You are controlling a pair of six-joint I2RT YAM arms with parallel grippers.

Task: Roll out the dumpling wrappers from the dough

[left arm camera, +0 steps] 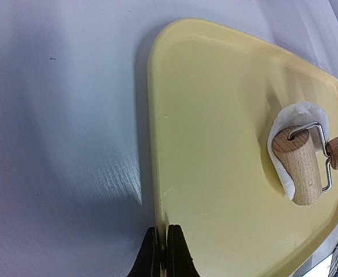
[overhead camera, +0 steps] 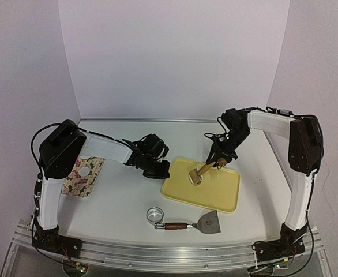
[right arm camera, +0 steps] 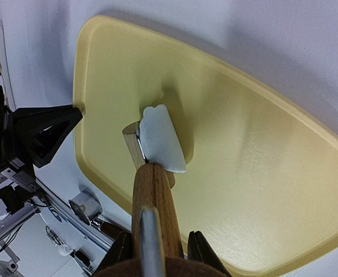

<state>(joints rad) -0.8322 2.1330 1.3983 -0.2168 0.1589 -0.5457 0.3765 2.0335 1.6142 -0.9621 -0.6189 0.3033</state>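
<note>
Two grippers, both closed. Right gripper (right arm camera: 157,249): jaws drawn part-way in and clamped on the roller (overhead camera: 202,171) by its wooden handle. The wrist view shows one finger on each side of the handle. The handle slants down and left from the jaws to a wire yoke, and the wooden drum at its end rests on the dough (left arm camera: 305,118).

Dough: one small, thin, white piece with an uneven outline, not a true round. It lies flat on the tray (overhead camera: 222,196), left of the tray's middle and toward its far side. Its edge shows past the drum on two sides. What lies under the drum is hidden.

Left gripper (left arm camera: 162,253): jaws closed on the tray's rim, which shows between them. The tips sit at the tray's left rim, about midway along it. This gripper is well apart from the dough, with bare tray between them.

Tray: yellow, rounded corners, set askew on the white table (overhead camera: 123,202), right of centre.

Near side of the tray, on the table: a shiny ring cutter (overhead camera: 155,215), and a scraper (overhead camera: 209,222) with a brown handle and a grey blade. The handle's end lies just beside the ring, and the blade sits just off the tray's near edge.

Far left, beneath the left arm: a flowered mat (overhead camera: 83,176) with a pale round patch on it. The patch is too small to tell what it is.
</note>
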